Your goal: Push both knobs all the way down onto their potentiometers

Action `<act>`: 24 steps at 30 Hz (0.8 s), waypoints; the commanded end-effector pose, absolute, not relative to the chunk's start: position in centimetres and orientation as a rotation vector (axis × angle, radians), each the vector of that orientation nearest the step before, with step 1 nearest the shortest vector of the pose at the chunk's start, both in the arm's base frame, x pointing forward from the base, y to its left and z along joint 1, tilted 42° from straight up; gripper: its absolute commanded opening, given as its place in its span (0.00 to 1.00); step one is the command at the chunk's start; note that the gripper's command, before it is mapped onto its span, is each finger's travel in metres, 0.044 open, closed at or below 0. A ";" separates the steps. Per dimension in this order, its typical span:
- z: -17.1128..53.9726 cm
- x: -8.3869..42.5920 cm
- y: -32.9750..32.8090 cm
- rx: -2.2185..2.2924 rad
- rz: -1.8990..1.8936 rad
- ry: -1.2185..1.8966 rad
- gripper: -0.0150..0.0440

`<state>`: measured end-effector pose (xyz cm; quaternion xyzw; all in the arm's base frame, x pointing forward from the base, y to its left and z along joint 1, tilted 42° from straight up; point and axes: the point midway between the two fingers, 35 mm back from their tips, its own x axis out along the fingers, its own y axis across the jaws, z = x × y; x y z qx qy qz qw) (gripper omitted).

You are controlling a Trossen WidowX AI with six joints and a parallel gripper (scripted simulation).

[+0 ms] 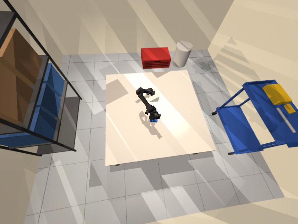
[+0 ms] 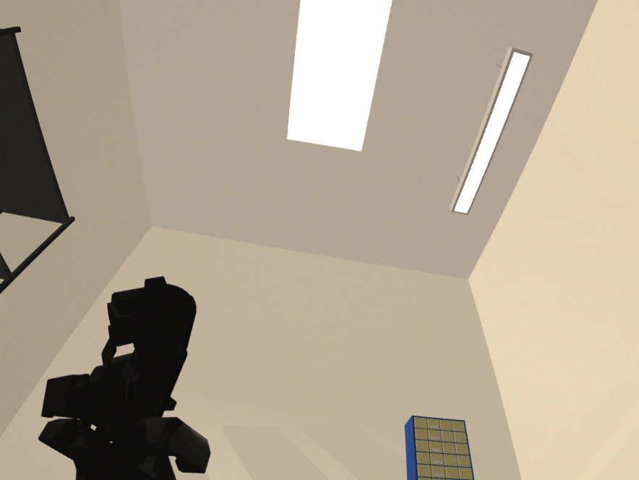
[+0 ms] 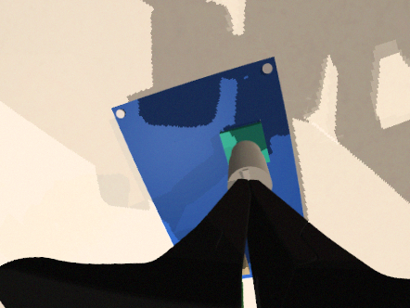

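The blue circuit board (image 3: 185,153) (image 1: 153,120) lies below my gripper. In the wrist view a green potentiometer (image 3: 252,131) sits on it, with a grey cylindrical knob (image 3: 248,158) standing over it. My gripper (image 3: 246,188) is shut, with nothing between the fingers. Its tips are at the knob's top face, at the near edge of it; whether they touch cannot be told. How far down the knob sits on its shaft cannot be seen. The second potentiometer and knob are hidden behind the fingers; a thin green edge shows in the gap between them.
The arm stands on the table (image 1: 125,144) beside a pale block (image 1: 153,98). Off the table are a red cabinet (image 1: 156,54), a pale cylinder (image 1: 182,55), a blue cart (image 1: 243,130) and a shelf rack with blue bins (image 1: 49,103).
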<state>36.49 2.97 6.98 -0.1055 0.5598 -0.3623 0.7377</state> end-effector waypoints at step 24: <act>8.1 36.6 3.5 -0.225 -0.810 1.227 0.25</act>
